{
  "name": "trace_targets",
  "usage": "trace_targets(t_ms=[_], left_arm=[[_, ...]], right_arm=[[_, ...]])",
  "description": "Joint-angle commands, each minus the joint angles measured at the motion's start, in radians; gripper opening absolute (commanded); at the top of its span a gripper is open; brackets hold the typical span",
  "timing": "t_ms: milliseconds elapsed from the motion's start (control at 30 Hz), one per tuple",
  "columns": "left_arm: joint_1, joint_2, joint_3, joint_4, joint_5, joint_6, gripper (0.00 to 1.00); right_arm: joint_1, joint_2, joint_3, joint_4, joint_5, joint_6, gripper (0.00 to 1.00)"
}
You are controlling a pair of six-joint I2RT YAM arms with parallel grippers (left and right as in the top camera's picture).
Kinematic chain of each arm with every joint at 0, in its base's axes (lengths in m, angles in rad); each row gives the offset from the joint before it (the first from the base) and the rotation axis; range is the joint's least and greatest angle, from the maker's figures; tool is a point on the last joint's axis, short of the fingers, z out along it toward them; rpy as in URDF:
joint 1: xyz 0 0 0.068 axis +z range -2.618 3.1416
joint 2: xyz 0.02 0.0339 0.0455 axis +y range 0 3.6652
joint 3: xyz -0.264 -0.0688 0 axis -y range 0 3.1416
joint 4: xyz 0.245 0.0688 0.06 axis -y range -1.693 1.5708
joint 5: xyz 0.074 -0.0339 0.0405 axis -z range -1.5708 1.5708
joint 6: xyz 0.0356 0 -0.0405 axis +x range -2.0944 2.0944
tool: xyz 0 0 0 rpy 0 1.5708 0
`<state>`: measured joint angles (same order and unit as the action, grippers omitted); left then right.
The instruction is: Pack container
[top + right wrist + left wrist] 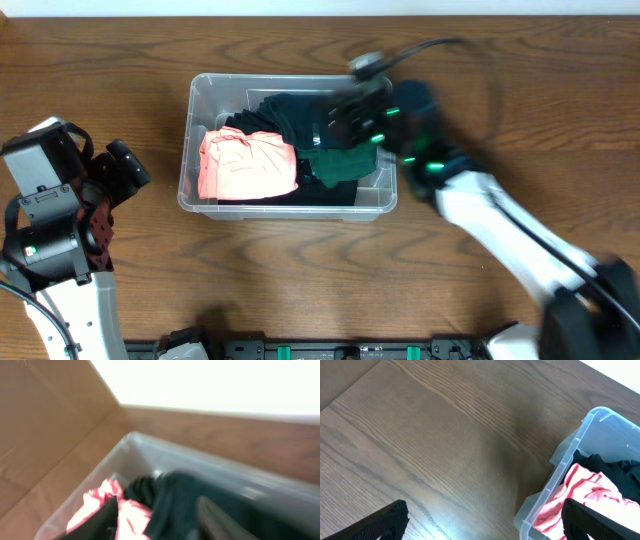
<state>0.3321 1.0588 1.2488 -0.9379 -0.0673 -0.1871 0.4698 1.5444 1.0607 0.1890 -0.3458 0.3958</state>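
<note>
Overhead: dark green cloth (340, 165) already lying in clear plastic rectangular container (188, 150); right tool (340, 128) unclear through blur; cloth released.

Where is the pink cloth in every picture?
Overhead: the pink cloth is left of the middle, in the left part of the container.
Left wrist: lower right, just inside the container's corner.
Right wrist: bottom left, blurred, beside dark clothes.
Shared landmark: the container's clear rim.

text: none legible | labels: none legible | brands: none legible
</note>
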Motion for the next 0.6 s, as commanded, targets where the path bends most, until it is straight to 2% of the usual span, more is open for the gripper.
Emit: trace_targets(t_ms=[0, 33, 67, 233, 333, 400, 433, 567], left_arm=[[0.005, -0.001, -0.001, 0.0, -0.012, -0.01, 0.98], [0.005, -0.001, -0.001, 0.0, -0.012, -0.01, 0.98], [0.005, -0.001, -0.001, 0.0, -0.012, -0.009, 0.98], [0.005, -0.001, -0.001, 0.0, -0.012, -0.01, 0.98], [0.005, -0.001, -0.001, 0.0, -0.012, -0.009, 0.98], [0.005, -0.001, -0.001, 0.0, -0.012, -0.01, 0.98], [0.005, -0.001, -0.001, 0.0, -0.012, -0.01, 0.98], [0.005, -0.001, -0.001, -0.001, -0.012, -0.01, 0.98]], right_arm=[[-0.114, -0.136, 0.002, -0.106, 0.006, -0.072, 0.56], [-0.154, -0.166, 0.002, -0.151, 0.01, -0.089, 0.56], [-0.202, -0.199, 0.002, -0.215, 0.028, -0.113, 0.64], [-0.37, -0.282, 0.002, -0.473, 0.226, -0.257, 0.64], [-0.421, -0.306, 0.002, -0.535, 0.244, -0.3, 0.68], [-0.436, -0.325, 0.002, -0.546, 0.233, -0.299, 0.77], [-0.437, -0.339, 0.002, -0.548, 0.233, -0.296, 0.99], [-0.436, -0.381, 0.002, -0.553, 0.232, -0.296, 0.99]])
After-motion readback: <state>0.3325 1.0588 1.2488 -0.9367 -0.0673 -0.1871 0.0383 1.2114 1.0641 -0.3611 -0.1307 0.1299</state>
